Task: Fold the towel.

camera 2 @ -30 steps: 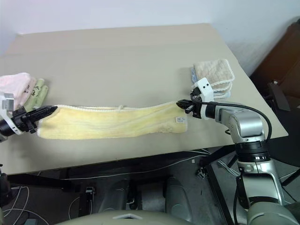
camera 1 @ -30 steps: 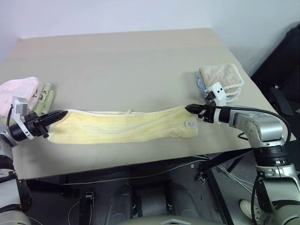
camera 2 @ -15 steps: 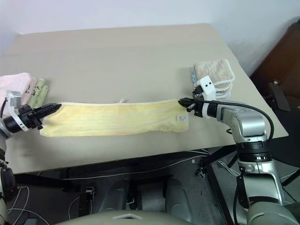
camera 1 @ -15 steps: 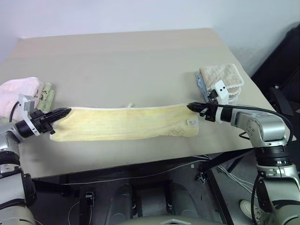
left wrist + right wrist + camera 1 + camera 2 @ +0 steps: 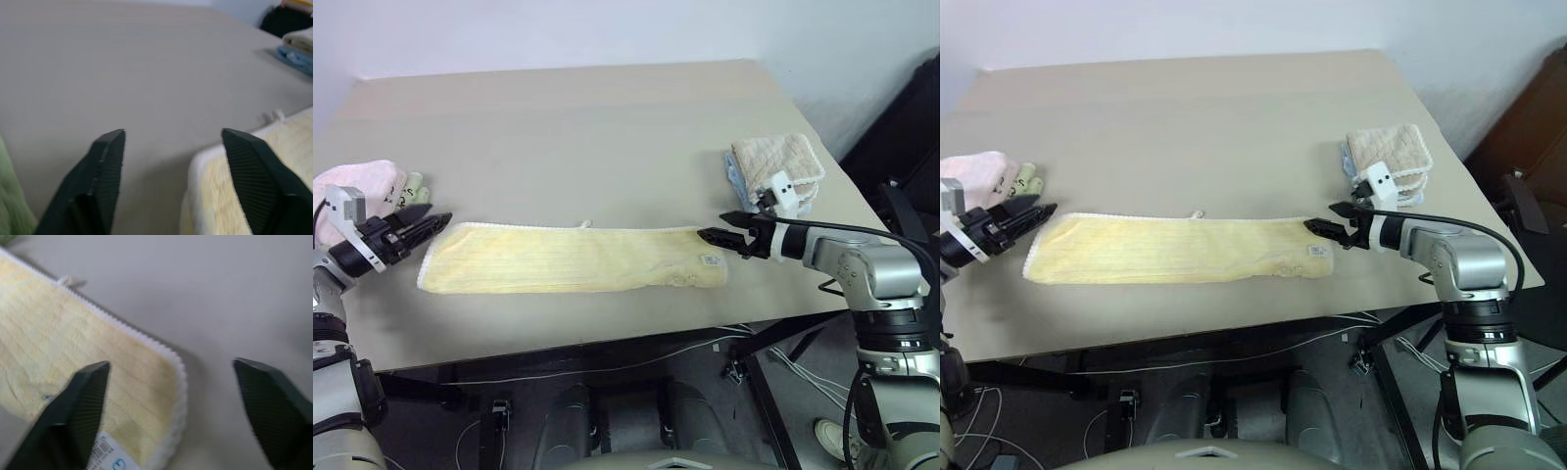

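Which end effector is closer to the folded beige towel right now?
Right. The right end effector sits just in front of the beige towel, at the yellow towel's near end. The left end effector is at that towel's far end, across the table.

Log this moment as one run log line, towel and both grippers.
towel: flat, lengthwise on table, released | left gripper: open at its left end | right gripper: open over its right end
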You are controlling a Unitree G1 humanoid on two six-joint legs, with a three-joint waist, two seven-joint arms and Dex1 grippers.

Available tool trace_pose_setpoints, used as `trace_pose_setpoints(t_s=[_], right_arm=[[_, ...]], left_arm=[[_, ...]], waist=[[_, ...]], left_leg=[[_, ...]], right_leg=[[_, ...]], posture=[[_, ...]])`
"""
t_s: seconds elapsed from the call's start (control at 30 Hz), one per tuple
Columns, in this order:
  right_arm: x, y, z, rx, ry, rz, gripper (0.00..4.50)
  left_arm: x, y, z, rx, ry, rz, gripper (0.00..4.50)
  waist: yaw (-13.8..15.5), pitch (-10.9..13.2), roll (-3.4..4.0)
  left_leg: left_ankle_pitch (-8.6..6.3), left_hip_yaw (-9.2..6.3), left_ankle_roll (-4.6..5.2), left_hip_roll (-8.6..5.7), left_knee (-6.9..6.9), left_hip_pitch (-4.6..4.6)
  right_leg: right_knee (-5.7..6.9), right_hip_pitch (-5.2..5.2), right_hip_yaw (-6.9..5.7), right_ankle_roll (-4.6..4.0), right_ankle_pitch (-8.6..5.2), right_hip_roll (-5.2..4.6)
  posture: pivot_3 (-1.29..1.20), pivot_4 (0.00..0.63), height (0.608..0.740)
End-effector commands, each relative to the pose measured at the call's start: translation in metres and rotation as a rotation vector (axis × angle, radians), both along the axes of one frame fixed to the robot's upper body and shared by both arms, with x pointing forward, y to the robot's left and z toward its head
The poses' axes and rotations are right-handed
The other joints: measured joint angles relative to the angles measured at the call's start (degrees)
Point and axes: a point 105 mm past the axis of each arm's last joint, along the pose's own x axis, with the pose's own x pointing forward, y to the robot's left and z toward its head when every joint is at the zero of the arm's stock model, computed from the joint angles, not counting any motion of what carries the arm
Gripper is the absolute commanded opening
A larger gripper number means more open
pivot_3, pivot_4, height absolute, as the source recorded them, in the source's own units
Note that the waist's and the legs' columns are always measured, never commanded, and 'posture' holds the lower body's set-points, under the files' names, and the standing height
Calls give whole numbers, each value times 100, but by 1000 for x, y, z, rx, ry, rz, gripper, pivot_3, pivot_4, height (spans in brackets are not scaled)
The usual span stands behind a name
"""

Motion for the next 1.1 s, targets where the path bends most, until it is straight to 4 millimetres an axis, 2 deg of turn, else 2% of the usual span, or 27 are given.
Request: trace_pose_setpoints(t_s=[0.03,0.17,0.23,0.3,0.37,0.5,0.6,0.7,0.93,1.1], right_arm=[[-14,-7,24,130,2,-6,4500],[-31,-8,29,273,106,4,4500],[-39,-9,24,320,197,-4,4500],[-47,-12,21,386,281,-8,4500],[-54,-13,19,429,334,-11,4500],[-72,-11,8,489,398,13,4500],[-87,-5,-5,540,458,26,4500],[-99,-1,-15,608,511,24,4500],[-109,10,-30,733,617,-87,4500],[-97,11,-42,770,640,-215,4500]], left_arm=[[-1,-4,25,-104,-96,-8,3970],[-13,-38,5,-64,21,-166,3970],[-23,-57,-3,-21,77,-234,3970],[-26,-68,-10,33,143,-252,3970],[-30,-77,-7,60,176,-304,3970],[-41,-102,18,43,178,-470,3970],[-49,-115,25,23,163,-554,3970],[-47,-128,23,36,154,-580,3970],[-42,-149,17,44,123,-628,3970],[-40,-160,9,65,118,-649,3970]], waist=[[54,0,0],[51,0,1],[58,-1,1],[62,0,1],[97,0,1],[92,-1,1],[77,-3,8],[51,-3,8],[68,-2,7],[67,-3,6]], left_leg=[[0,1,0,0,0,0],[0,2,0,1,0,2],[0,2,0,2,-2,3],[-1,-3,-1,3,-2,3],[-1,-6,-2,2,-2,3],[-2,-9,-5,2,-4,3],[-4,-6,0,-1,-17,2],[-5,-3,4,-1,-20,2],[-4,-5,6,0,-12,8],[-4,-7,7,2,-4,12]], right_leg=[[0,-1,0,0,0,0],[2,1,3,0,0,1],[0,1,3,-6,-4,-1],[-1,2,3,-18,-9,-2],[2,1,3,-21,-10,-9],[-9,4,1,-24,-10,-14],[-31,9,2,-24,-10,-18],[-37,10,3,-23,-10,-7],[-41,27,3,-21,-11,4],[-42,31,7,-20,-11,12]], posture=[[0,150,740],[0,150,740],[0,150,740],[0,150,740],[0,150,740],[0,150,740],[0,150,740],[0,150,740],[0,150,740],[0,150,740]])
